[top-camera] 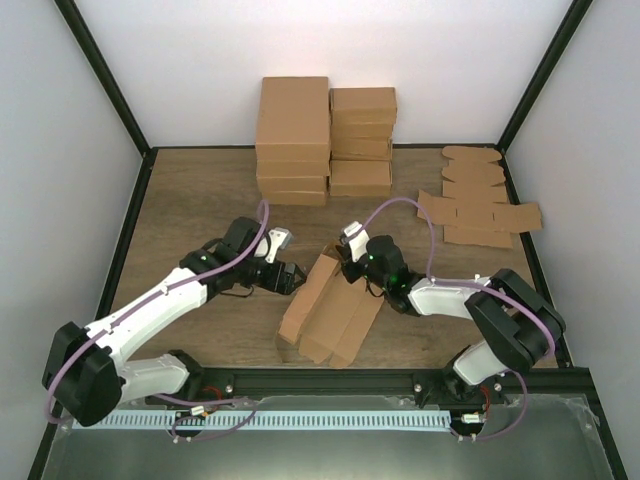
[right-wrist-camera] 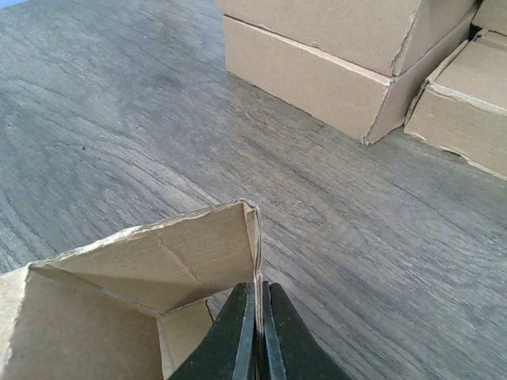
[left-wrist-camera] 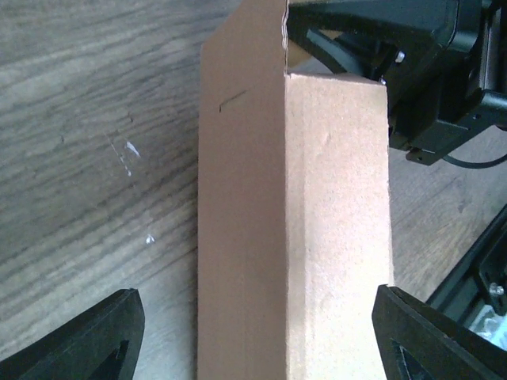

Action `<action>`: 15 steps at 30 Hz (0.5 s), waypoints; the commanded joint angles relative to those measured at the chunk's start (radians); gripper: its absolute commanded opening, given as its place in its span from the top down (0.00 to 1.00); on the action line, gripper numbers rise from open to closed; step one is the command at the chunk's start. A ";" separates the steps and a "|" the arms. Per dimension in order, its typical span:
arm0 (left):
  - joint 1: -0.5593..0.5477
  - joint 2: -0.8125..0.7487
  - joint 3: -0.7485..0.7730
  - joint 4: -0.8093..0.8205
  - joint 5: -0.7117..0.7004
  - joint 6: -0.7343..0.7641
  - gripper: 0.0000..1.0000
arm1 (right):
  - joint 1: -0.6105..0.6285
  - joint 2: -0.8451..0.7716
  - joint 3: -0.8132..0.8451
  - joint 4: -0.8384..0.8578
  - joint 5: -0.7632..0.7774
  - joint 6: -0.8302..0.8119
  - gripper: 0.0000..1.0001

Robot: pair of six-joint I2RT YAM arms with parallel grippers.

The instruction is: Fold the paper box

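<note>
The paper box (top-camera: 330, 310) is a brown kraft blank, partly raised into an open tray, lying between the two arms near the table's front. My right gripper (top-camera: 347, 262) is shut on the thin edge of its far wall (right-wrist-camera: 255, 237); the black fingers (right-wrist-camera: 238, 332) pinch the cardboard. My left gripper (top-camera: 293, 280) is open just left of the box. In the left wrist view the box side (left-wrist-camera: 293, 237) stands between the spread fingertips (left-wrist-camera: 87, 336), which do not touch it.
A group of ready-made brown cartons (top-camera: 325, 135) is stacked at the back middle, also seen in the right wrist view (right-wrist-camera: 333, 55). Flat brown blanks (top-camera: 478, 200) lie at the back right. A black frame rail (top-camera: 400, 382) runs along the near edge.
</note>
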 commanded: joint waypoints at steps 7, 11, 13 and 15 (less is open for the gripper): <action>-0.033 -0.062 0.100 -0.182 -0.059 0.013 0.14 | 0.004 -0.005 -0.002 0.036 0.090 -0.001 0.97; -0.093 -0.035 0.085 -0.180 -0.109 -0.011 0.21 | 0.004 -0.005 -0.004 0.038 0.104 0.004 0.97; -0.112 -0.031 0.071 -0.164 -0.112 -0.033 0.21 | 0.004 -0.004 -0.005 0.037 0.108 0.001 0.97; -0.116 -0.038 0.053 -0.147 -0.096 -0.043 0.19 | 0.004 -0.004 -0.007 0.033 0.108 -0.002 0.97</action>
